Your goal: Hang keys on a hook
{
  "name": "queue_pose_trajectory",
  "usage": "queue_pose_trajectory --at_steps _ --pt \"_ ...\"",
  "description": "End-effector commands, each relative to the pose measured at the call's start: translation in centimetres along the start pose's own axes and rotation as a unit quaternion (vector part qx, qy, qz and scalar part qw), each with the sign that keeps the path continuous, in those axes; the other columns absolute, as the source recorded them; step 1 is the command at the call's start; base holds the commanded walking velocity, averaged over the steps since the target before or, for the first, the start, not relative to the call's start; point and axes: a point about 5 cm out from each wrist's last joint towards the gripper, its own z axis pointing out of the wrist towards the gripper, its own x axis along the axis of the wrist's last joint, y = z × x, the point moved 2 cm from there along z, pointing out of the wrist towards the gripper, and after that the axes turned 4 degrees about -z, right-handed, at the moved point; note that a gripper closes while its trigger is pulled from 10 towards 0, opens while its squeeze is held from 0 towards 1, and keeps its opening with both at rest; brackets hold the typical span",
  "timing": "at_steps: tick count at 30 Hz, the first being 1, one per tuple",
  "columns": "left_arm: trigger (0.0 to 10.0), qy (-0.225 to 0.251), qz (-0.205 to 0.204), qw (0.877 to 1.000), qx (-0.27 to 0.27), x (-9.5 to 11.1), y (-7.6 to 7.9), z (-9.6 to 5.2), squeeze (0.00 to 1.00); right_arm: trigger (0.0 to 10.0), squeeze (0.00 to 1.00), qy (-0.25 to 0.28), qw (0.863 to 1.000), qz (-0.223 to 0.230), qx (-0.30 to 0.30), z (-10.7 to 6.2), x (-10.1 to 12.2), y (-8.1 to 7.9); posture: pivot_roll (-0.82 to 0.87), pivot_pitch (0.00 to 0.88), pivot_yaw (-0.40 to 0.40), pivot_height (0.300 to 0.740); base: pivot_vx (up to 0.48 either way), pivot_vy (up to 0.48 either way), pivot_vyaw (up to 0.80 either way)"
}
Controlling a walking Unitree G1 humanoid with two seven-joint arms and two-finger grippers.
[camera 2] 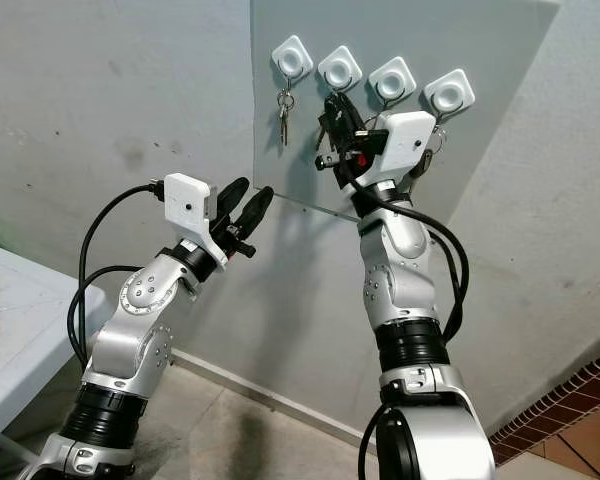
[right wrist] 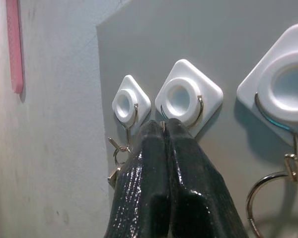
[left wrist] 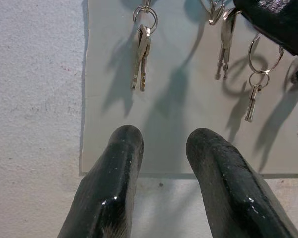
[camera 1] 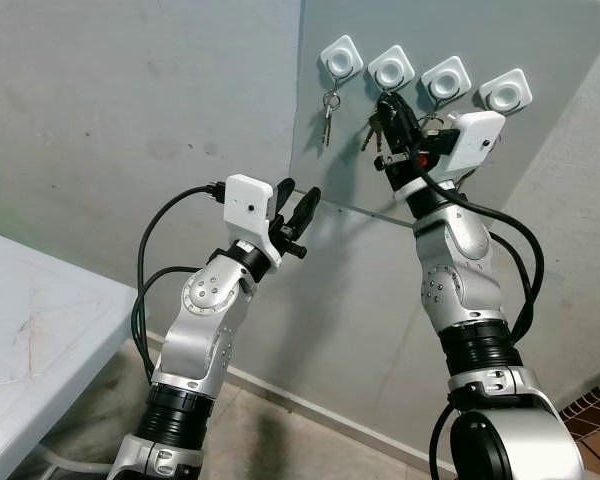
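- Up on the grey wall panel (camera 1: 540, 40), four white diamond-shaped hooks (camera 1: 341, 56) sit in a row, each with a round centre and a wire hook beneath.
- Pressed shut on a thin metal key ring, the right end effector (right wrist: 163, 130) is raised to the second hook (right wrist: 188, 97) from the robot's left, its fingertips just under that hook's wire.
- Held there, the keys (camera 1: 372, 132) are small, silvery and dangle beside the black fingers.
- Another bunch of keys (camera 1: 329, 106) already hangs from the leftmost hook: a ring with two slim silver keys pointing down.
- Lower and further left, the left end effector (camera 1: 299, 200) hovers with its fingers parted, holding nothing.
- Beside the robot's left stands a white counter (camera 1: 30, 330).
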Motion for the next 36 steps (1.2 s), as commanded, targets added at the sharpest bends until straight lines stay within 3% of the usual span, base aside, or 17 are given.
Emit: queue_pose_trajectory --at_steps 1,13,18,23,28,36 --pt "10.0 0.004 0.003 1.0 -0.011 0.5 0.5 0.2 0.0 10.0 0.0 0.008 1.0 0.016 -0.008 0.6 0.5 0.3 0.1 0.0 -0.055 0.74 0.0 0.0 0.0" --pt "10.0 0.006 -0.003 1.0 -0.008 0.6 0.5 0.2 0.0 10.0 0.0 -0.001 0.998 0.063 -0.022 0.9 0.2 0.6 0.1 0.0 -0.058 0.74 0.0 0.0 0.0" --pt "10.0 0.007 -0.005 1.0 -0.006 0.7 0.5 0.2 0.0 10.0 0.0 0.001 1.0 -0.001 -0.003 1.1 0.5 0.2 0.1 0.0 -0.06 0.74 0.0 0.0 0.0" --pt "10.0 0.008 -0.007 1.0 -0.005 0.7 0.4 0.2 0.0 10.0 0.0 -0.003 1.0 -0.015 -0.002 1.1 0.4 0.2 0.1 0.0 -0.06 0.74 0.0 0.0 0.0" --pt "10.0 0.008 -0.007 1.0 -0.004 0.7 0.3 0.3 0.0 10.0 0.0 -0.008 0.999 0.023 -0.024 1.0 0.0 0.8 0.1 0.0 -0.06 0.74 0.0 0.0 0.0" --pt "10.0 0.009 -0.008 1.0 -0.002 0.8 0.3 0.2 0.0 10.0 0.0 0.018 0.99 0.135 -0.034 0.0 -0.4 0.7 0.1 0.0 -0.06 0.74 0.0 0.0 0.0"
